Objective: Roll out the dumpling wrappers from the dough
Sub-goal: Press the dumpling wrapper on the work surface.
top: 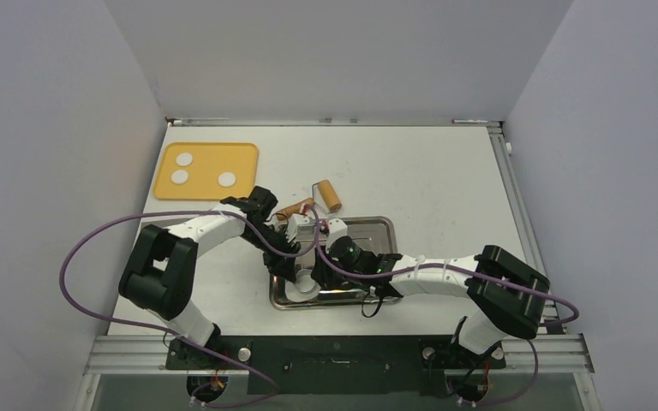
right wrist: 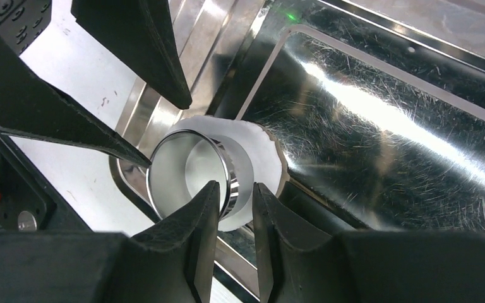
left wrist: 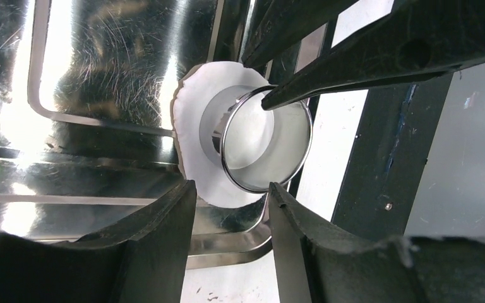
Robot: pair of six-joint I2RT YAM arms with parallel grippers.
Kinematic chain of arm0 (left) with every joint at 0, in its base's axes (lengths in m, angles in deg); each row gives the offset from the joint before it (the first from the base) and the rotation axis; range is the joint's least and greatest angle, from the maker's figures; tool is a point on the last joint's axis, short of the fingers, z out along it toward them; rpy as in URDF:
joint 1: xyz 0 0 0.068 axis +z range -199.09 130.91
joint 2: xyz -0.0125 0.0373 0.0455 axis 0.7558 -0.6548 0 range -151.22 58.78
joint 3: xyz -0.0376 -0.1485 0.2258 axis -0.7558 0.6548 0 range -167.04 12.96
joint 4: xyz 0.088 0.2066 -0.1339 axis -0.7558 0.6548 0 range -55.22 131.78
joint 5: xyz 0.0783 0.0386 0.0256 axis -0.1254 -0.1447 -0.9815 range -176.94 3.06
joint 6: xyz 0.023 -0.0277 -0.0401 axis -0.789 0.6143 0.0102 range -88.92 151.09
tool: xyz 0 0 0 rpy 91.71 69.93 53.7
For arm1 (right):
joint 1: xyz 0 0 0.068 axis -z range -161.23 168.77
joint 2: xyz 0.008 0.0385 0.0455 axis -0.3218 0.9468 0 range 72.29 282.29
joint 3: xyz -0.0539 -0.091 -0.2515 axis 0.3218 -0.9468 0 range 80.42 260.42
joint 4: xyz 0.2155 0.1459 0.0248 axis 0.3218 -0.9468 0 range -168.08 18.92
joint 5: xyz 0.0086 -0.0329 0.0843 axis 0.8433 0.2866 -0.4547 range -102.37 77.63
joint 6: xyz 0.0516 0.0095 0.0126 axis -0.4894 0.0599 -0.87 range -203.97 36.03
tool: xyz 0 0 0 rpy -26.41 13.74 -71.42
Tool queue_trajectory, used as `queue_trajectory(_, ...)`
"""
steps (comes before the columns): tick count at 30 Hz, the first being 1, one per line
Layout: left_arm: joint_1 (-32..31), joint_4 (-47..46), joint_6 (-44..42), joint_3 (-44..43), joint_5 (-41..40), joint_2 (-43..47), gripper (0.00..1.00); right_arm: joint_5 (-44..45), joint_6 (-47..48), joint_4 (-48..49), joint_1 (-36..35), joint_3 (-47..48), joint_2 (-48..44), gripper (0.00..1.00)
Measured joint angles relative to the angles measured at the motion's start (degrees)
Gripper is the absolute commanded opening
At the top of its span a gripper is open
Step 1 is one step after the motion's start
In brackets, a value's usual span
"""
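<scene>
A flattened white dumpling wrapper [left wrist: 194,136] [right wrist: 266,151] lies in the near left corner of the steel tray [top: 377,224]. A shiny metal ring [left wrist: 265,140] [right wrist: 186,167] stands on it. My right gripper [right wrist: 235,188] [top: 310,278] straddles the ring's wall with narrow jaws, one finger inside and one outside, and a slit of white still shows beside the wall. My left gripper [left wrist: 232,189] [top: 286,259] hangs open just before the ring, holding nothing. Three round pieces of dough [top: 185,159] sit on the yellow board [top: 244,152].
A wooden rolling pin [top: 330,195] lies on the table just behind the tray's far left corner. The tray's raised rim [left wrist: 227,249] runs under both grippers. Both arms crowd the same tray corner, and the right gripper's fingers [left wrist: 328,76] cross the left wrist view.
</scene>
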Motion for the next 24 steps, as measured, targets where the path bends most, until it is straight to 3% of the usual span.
queue_trajectory(21,-2.4,2.1,1.5,-4.6,-0.5,-4.8,0.37,3.3,-2.2,-1.7,-1.0,0.6,1.5,0.1)
queue_trajectory(24,-2.9,2.1,2.8,-4.6,-1.5,-4.8,0.32,4.2,-3.3,-1.9,-1.2,0.7,2.1,0.09)
